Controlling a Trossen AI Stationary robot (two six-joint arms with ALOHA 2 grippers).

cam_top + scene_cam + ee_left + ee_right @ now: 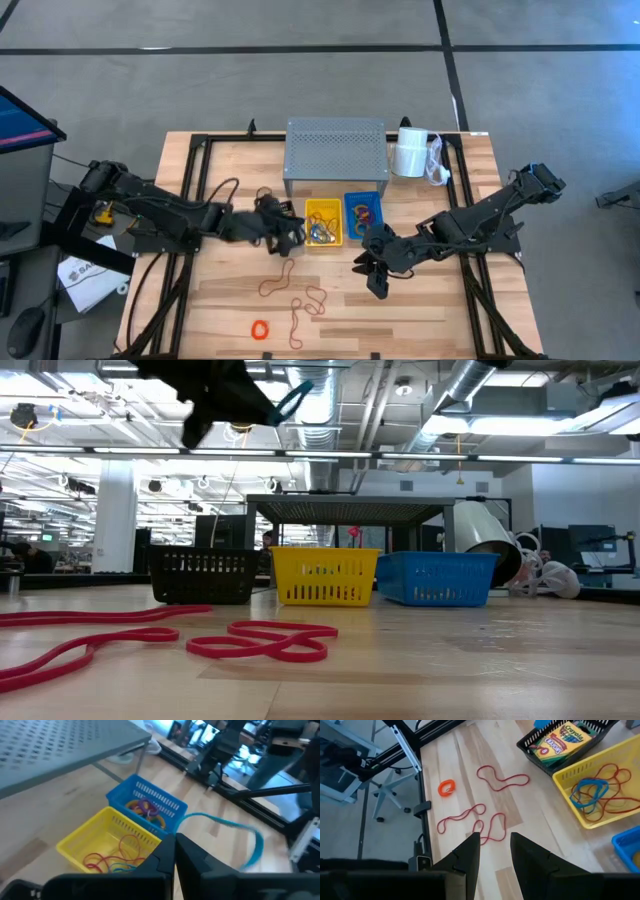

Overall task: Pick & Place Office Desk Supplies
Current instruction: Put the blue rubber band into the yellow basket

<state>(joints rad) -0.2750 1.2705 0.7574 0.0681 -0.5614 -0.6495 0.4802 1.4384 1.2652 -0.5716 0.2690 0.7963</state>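
Orange first: find a small orange loop at 6 o'clock on the worktop, close to the front edge. Just beyond it, toward centre, note the red loops sprawled flat, two of them close together. Expect trouble there: pinching one could drag its neighbour along.

Next out, at 5 o'clock from centre, see the right gripper hovering over bare wood, jaws spread and holding nothing, nose tipped down toward those red loops. Trace its arm back diagonally to 3 o'clock, low and stretched.

At centre, meet the left gripper, jaws pressed together on a teal band that dangles free in a long curl. Follow that arm flat across from 9 o'clock, wrist tilted down just at the 9 o'clock side of the yellow basket.

Judge the risks: a thin pinch on a swinging band could slip, or let it snag a rim or drop between baskets. Mind the two grippers so near each other.

Beyond, count the black basket with a crayon box, then the yellow one and the blue basket, both already holding bands.

Farthest, at 12 o'clock, find the grey riser and, at 1 o'clock, a white roll.
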